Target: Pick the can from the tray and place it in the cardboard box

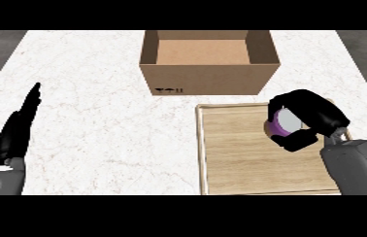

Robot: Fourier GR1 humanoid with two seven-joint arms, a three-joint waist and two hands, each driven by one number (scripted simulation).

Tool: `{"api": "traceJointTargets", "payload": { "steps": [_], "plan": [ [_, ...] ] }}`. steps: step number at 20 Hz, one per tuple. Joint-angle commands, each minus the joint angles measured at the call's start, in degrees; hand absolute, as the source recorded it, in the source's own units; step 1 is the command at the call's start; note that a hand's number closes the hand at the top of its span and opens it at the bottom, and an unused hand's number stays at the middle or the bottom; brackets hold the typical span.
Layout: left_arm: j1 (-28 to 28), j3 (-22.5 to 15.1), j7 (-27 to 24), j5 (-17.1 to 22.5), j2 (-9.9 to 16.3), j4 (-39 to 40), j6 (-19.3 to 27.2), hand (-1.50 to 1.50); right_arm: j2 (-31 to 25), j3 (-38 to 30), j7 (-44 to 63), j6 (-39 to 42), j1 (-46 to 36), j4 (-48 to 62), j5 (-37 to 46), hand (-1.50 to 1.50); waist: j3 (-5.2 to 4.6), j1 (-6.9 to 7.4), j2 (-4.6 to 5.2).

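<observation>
- The right hand (309, 118) is curled round the can (282, 123), fingers arching over its top and thumb wrapping below, so most of the can is hidden.
- Only a grey end face and a purple rim of the can show, on the hand's left side, between fingers and thumb.
- Hand and can sit over the upper right corner of the wooden tray (243, 158); whether the can touches the tray cannot be told.
- The tray's bare boards stretch away below and to the left of the hand.
- The cardboard box (208, 76) stands open-topped just beyond the tray, up and to the left of the right hand.
- The left hand (18, 129) rests at the left edge on the white marble counter (100, 129), fingers straight, holding nothing.
</observation>
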Motion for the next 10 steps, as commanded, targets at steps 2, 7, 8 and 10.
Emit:
{"api": "traceJointTargets", "payload": {
  "steps": [2,7,8,10],
  "plan": [
    [0.7,0.9,-2.1,-0.4,-0.4,1.4,1.2,0.0,4.1,-3.2,12.1,-7.4,3.0,-1.5,5.1,1.5,-0.07,-0.92,-0.17],
    [0.8,1.4,0.4,-0.2,0.0,0.8,1.2,0.0,14.5,-6.8,35.3,-18.7,8.2,-2.8,13.5,1.5,-0.23,-3.01,-0.58],
    [2.1,1.0,-0.3,-0.2,0.6,-0.9,0.3,0.0,15.6,-5.4,38.8,-20.5,8.8,-3.9,17.0,1.5,-0.16,-1.58,-0.72],
    [2.1,0.6,-0.5,-0.7,-0.1,-0.9,1.0,0.0,19.2,-2.2,45.1,-24.0,9.7,-7.5,22.7,1.5,-0.15,-1.24,-0.59]
  ]
}}
